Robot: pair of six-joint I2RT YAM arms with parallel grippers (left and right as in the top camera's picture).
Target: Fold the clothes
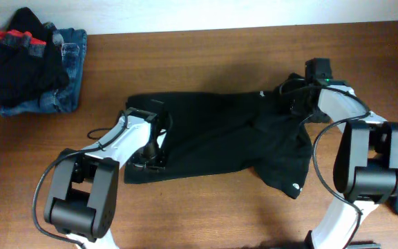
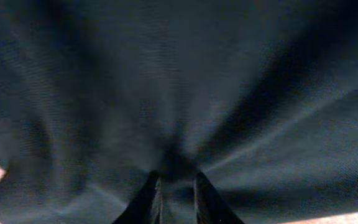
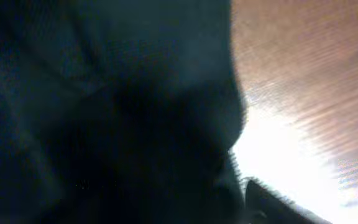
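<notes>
Nearly closed, the left gripper (image 2: 178, 182) was over the creased black top (image 1: 220, 131), spread on a brown wooden table (image 1: 206, 55); the right gripper (image 1: 294, 104) stood wide open.

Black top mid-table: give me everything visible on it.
The black top is plain, matte, limp fabric, lying spread but rumpled on the wooden table, long side left to right. A sleeve-like flap at lower right carries a small white mark. The left gripper, slightly open, is over its left end, creases radiating from the fingers. The right gripper is at its right end; its grip is unclear.
</notes>
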